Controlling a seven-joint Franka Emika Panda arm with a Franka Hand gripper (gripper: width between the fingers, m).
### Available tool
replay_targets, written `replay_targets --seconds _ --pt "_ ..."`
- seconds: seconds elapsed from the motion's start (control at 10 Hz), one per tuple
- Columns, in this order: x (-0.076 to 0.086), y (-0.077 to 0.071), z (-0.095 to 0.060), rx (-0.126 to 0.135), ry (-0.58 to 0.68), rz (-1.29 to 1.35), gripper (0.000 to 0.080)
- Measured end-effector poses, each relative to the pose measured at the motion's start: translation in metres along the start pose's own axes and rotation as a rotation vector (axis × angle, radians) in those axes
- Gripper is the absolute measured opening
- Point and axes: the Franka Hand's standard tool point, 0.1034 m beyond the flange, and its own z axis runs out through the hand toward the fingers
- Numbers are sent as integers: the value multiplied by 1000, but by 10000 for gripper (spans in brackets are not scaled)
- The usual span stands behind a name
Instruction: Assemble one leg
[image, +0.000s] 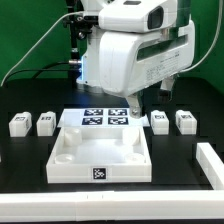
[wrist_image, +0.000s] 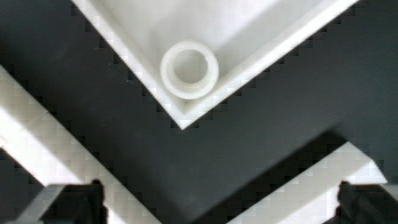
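Observation:
Four small white legs with marker tags stand on the black table: two on the exterior view's left (image: 18, 125) (image: 45, 123) and two on its right (image: 160, 122) (image: 186, 122). The big white square panel (image: 70, 158) lies in the middle. My gripper (image: 134, 108) hangs high near the panel's front right corner, away from all the legs. In the wrist view a panel corner with its round socket (wrist_image: 191, 68) lies below the gripper (wrist_image: 217, 205). The dark fingertips (wrist_image: 71, 205) stand wide apart with nothing between them. No leg shows in the wrist view.
The marker board (image: 104, 118) lies just behind the panel, partly under the arm. A long white bar (image: 211, 166) lies at the exterior view's right front. The arm's bulky white body (image: 135, 55) hides the table behind it.

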Motion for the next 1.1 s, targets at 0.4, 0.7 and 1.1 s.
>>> replay_targets --seconds 0.4,0.7,1.1 --pt "0 0 0 0 0 0 650" --pt "0 0 0 0 0 -8 650" --pt "-44 -40 13 1 -6 -310 650"
